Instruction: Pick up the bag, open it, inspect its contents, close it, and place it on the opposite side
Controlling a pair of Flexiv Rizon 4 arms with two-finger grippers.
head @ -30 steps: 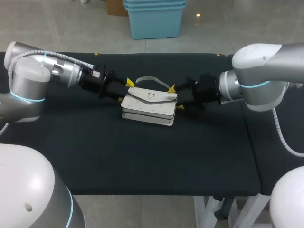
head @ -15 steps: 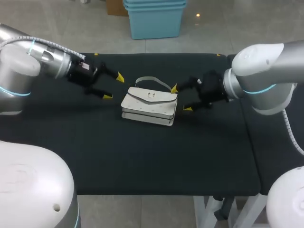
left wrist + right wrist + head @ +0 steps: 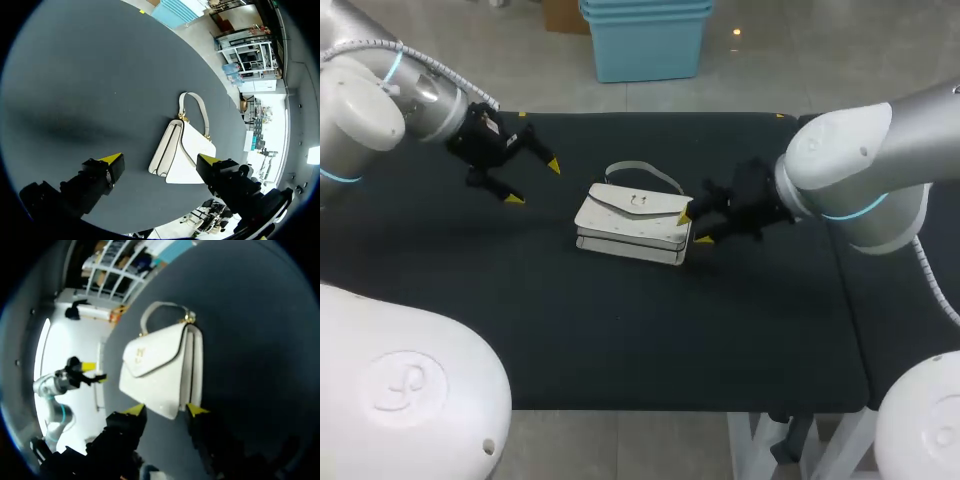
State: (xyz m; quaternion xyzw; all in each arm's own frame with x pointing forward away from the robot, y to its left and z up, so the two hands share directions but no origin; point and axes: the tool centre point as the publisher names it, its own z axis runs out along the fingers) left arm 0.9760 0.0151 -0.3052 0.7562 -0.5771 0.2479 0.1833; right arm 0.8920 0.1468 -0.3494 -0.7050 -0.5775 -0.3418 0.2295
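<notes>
A white bag lies flat, flap up, near the middle of the black worktop. Its strap arches toward the far edge. The right end effector sits at the bag's right end, fingers spread, yellow tips just at that end's corner and gripping nothing. Farther back, the left end effector hangs over the worktop with its fingers wide apart and empty, well apart from the bag's left end.

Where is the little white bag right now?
Head view: the white bag lies central on the table, right end at the right end effector; the left end effector hangs apart on its left.
</notes>
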